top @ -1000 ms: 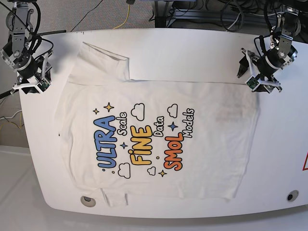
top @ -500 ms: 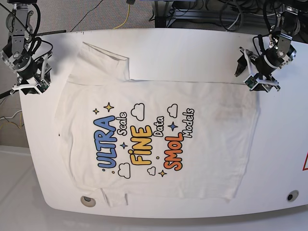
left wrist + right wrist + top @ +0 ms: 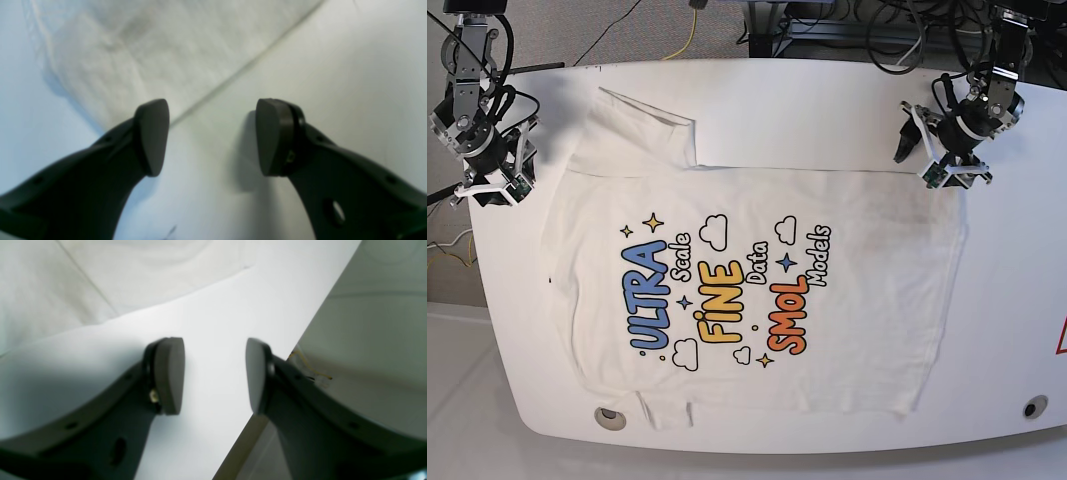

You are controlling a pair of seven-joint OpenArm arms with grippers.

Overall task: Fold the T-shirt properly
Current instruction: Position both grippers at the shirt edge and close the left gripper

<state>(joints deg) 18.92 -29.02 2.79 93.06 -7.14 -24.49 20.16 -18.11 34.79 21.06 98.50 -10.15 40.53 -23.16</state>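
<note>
Left claw (image 3: 924, 152) sits at the upper right of the base view, its jaws spread wide with nothing between them, right over the top right corner of the large white short-sleeved cotton T-shirt (image 3: 757, 290). In the left wrist view I see its dark pads (image 3: 151, 136) hanging above the straight edge where cloth meets the white rounded surface (image 3: 827, 100). My right claw (image 3: 489, 170) is at the upper left of the base view, jaws apart and empty too, near the surface's edge and just off the shirt's left side.

The shirt lies flat across the middle of the surface, print side up, with the blue, yellow and orange lettering turned sideways. One sleeve lies spread out at the upper left; the other pokes toward the bottom edge near a small round grommet (image 3: 608, 416).

I judge the cloth light, limp and thin: it will drape and crease rather than hold shape, and a single layer may slip from smooth pads. I'd pinch right at a corner or along a hem, where the fabric is doubled, getting one pad under the edge. Lifting two corners together should keep it from bunching.
</note>
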